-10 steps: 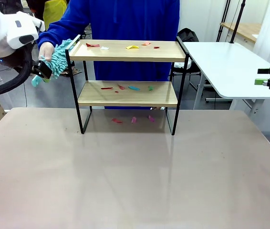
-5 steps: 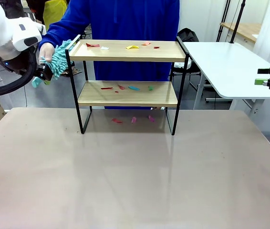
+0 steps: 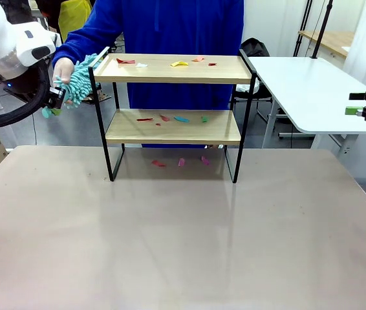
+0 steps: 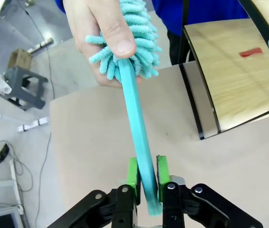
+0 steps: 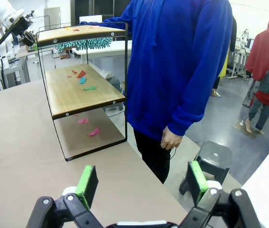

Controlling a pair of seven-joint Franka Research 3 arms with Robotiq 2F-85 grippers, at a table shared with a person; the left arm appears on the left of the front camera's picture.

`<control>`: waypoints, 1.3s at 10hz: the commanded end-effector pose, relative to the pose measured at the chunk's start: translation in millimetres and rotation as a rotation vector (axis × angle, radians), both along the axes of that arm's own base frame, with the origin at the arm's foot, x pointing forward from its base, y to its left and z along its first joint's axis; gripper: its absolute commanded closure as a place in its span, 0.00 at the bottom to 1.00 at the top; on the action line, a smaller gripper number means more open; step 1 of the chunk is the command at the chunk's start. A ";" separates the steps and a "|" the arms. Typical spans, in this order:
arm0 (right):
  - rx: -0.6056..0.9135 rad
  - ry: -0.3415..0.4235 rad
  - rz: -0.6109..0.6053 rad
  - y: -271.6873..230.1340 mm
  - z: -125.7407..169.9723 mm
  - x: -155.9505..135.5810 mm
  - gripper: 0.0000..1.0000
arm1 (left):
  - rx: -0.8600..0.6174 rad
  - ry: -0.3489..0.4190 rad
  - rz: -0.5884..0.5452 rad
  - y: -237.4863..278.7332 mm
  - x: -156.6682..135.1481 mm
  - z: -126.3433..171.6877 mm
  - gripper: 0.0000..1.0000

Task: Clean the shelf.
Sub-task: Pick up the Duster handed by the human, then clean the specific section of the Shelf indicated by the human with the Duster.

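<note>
Light wooden boards in a black frame: the shelf (image 3: pixel 170 127) stands at the far middle of the table (image 3: pixel 170 245), with coloured scraps (image 3: pixel 180 64) on both boards. Just left of it, a person's hand (image 3: pixel 62 66) holds a teal duster (image 3: pixel 81 81) by its head. The left gripper (image 4: pixel 147 173) pinches its handle. The right gripper (image 5: pixel 141 180) gapes wide, holding nothing.

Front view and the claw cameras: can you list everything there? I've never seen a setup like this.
Shelf: one, light wood boards in a black frame, far middle of the table.
Scraps: several, red, pink, yellow, white, blue, green, on both boards; three more beneath the shelf.
Duster: one, teal, by the shelf's top left corner.
Table: one, grey-brown, nearest.
Side table: one, white, far right.
Person: one, blue top, behind the shelf; hand grips the duster's fluffy head.
Left claw: black, green pads, shut on the duster's handle.
Right claw: same colours, open, empty.
</note>
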State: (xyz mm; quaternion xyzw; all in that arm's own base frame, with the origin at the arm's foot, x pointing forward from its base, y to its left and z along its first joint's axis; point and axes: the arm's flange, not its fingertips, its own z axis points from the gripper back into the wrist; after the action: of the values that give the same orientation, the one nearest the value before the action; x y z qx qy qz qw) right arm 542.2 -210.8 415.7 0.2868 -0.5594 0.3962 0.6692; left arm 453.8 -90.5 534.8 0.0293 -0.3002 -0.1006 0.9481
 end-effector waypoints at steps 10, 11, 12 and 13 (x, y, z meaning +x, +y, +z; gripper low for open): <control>0.002 -0.004 -0.001 1.8 2.0 -0.7 0.00 | -0.029 0.008 0.023 3.2 0.6 1.7 0.88; 0.002 -0.004 -0.001 1.8 2.0 -0.7 0.00 | -0.029 0.008 0.023 3.2 0.6 1.7 0.88; 0.002 -0.004 -0.001 1.8 2.0 -0.7 0.00 | -0.029 0.008 0.023 3.2 0.6 1.7 0.88; 0.002 -0.004 -0.001 1.8 2.0 -0.7 0.00 | -0.029 0.008 0.023 3.2 0.6 1.7 0.88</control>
State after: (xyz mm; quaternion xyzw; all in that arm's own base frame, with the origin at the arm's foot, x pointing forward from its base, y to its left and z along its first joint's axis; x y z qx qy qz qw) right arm 542.2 -210.8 415.7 0.2868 -0.5594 0.3962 0.6692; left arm 454.3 -89.9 535.3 0.0175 -0.2895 -0.0787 0.9538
